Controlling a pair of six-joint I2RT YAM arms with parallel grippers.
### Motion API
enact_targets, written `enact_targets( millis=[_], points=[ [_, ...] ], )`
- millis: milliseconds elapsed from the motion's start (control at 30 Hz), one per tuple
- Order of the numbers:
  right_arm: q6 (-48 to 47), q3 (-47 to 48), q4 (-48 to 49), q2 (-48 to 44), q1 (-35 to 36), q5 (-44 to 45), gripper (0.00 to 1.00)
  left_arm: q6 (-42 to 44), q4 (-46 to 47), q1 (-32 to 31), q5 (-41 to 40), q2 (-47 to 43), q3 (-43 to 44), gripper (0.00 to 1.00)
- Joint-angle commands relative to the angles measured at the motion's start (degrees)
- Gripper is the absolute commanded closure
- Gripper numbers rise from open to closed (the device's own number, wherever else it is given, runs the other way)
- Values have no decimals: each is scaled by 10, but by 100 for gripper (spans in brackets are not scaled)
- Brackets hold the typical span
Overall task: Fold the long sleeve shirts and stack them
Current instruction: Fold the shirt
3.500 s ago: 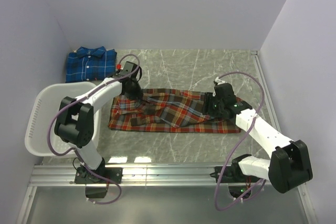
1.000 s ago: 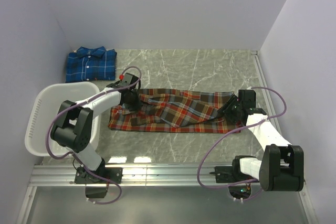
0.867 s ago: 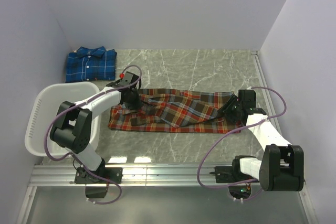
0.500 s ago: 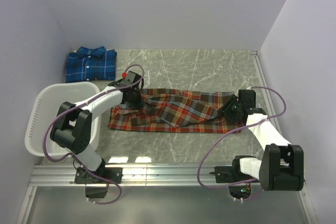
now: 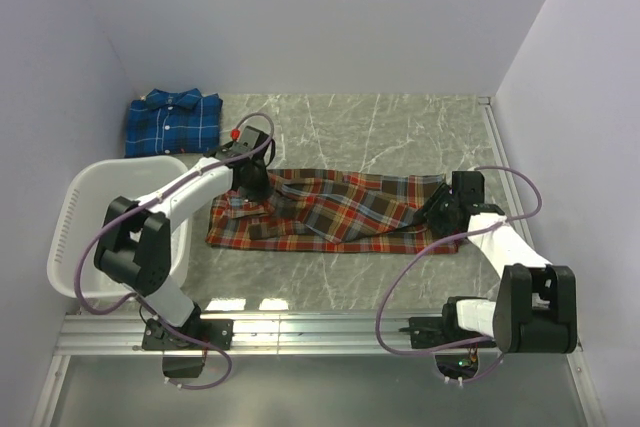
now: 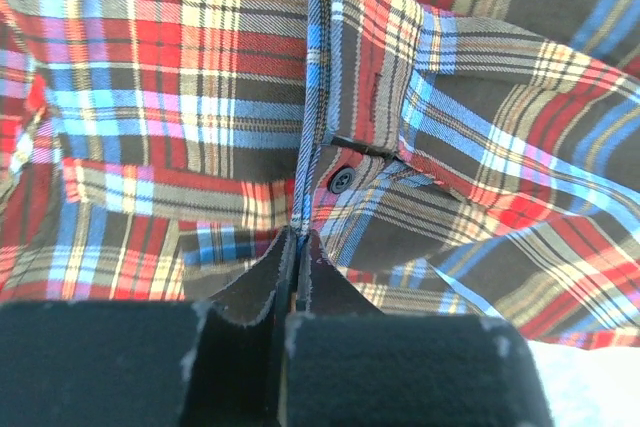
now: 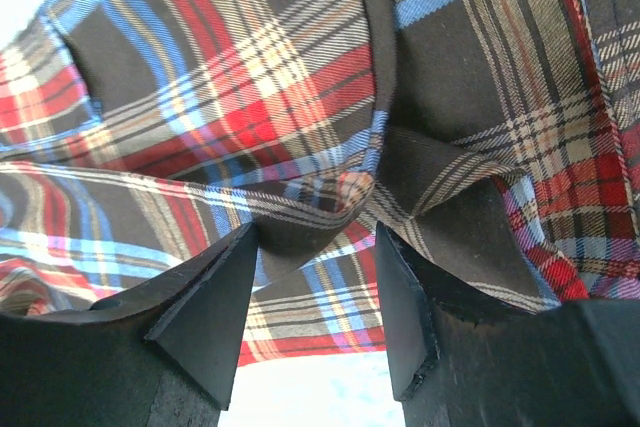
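Stretching left to right across the middle of the table [image 5: 400, 137], the red-orange plaid shirt [image 5: 330, 219] lies as a long, rumpled band, not yet folded down to a stackable size. Its long axis runs straight from one arm to the other, so each arm has an end of it.

The left gripper [image 5: 250, 183] is down on the shirt's left end, near the far edge. In its wrist view the left gripper [image 6: 297, 252] has its fingers pressed together on a thin raised edge of the cloth beside a dark button [image 6: 341, 180]. The right gripper [image 5: 444, 209] sits at the shirt's right end. In its own camera the right gripper [image 7: 315, 237] has its fingers parted, straddling a bunched ridge of the plaid. The cloth rises between them, and I don't think they are clamped on it yet.

The blue shirt [image 5: 172, 122] lies folded in the far left corner, well apart from the red one. A white basket [image 5: 70, 237] stands at the left side, near the left arm.

With both ends attended, I'd guess the next move is a fold along the length, one end carried over toward the other. That needs the right fingers to close first. The left arm is nearer the blue shirt when it comes to stacking.
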Motion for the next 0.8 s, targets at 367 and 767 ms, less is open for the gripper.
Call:
enact_targets(
  millis=[367, 767],
  points=[
    [-11, 54, 9, 73, -7, 41, 43, 20, -89, -3, -75, -23, 77, 98],
    [-23, 67, 6, 90, -15, 65, 45, 37, -70, -2, -125, 36, 76, 90]
  ],
)
